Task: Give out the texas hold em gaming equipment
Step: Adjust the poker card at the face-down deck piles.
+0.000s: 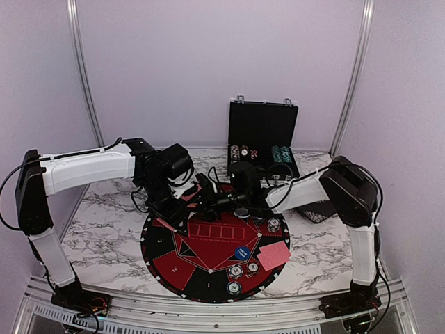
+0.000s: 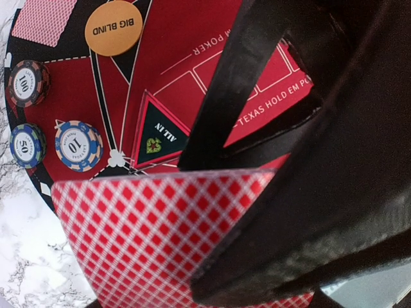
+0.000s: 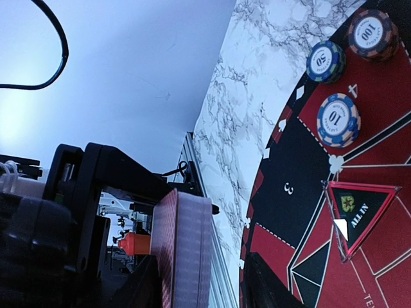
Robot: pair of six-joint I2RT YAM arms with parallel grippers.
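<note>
Deck (image 2: 128, 244) pinched by left gripper (image 2: 196, 224) (edge-on only from right wrist); right gripper (image 3: 202, 285) spread

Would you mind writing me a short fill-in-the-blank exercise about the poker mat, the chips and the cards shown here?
1. The orange disc reads BIG ____.
2. The cards in the left gripper have ____ checked backs.
3. The chip nearest the triangle is marked ____.
4. That triangle, lying on the mat, reads ALL ____.
Missing words: BLIND; red; 10; IN.
</note>
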